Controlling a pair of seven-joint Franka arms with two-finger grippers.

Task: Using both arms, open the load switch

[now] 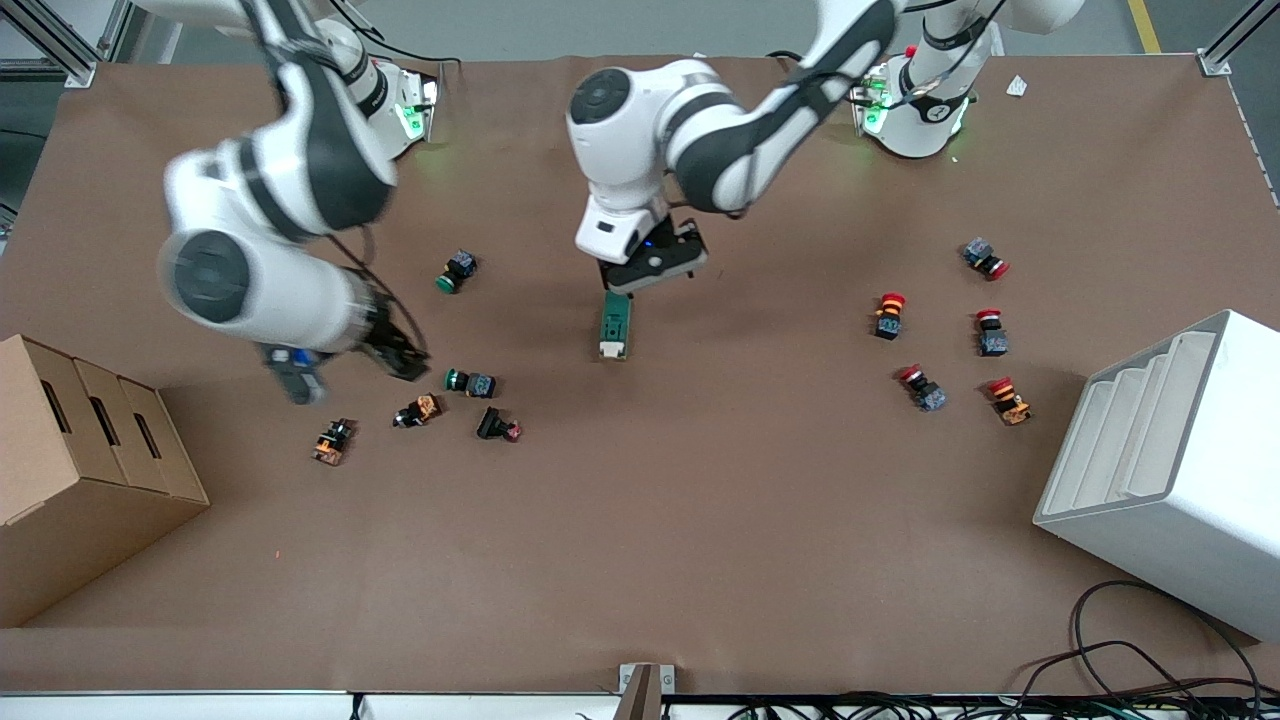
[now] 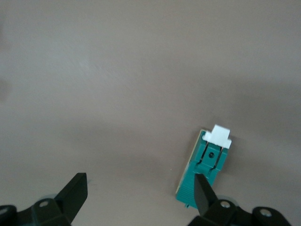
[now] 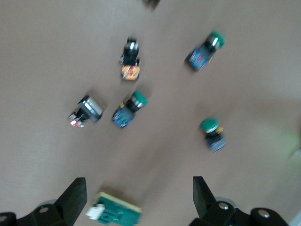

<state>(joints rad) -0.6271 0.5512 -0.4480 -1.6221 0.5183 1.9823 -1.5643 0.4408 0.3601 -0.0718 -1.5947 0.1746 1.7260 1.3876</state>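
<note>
Currently the load switch lies at table centre, off-centre under the spread, empty left gripper, risking a glancing pinch, while the spread right gripper, at its 9 o'clock, could scatter green-capped push buttons.

Brown surface carrying scattered parts. Near its middle, a dark-green load switch (white lever at the end nearer the front camera). Toward the right arm's end, green-capped push buttons and, plus three darker small parts nearer the camera, beside a cardboard box. Toward the left arm's end, five red-capped push buttons and a white stepped rack. At the edge nearest the camera, black cables.
</note>
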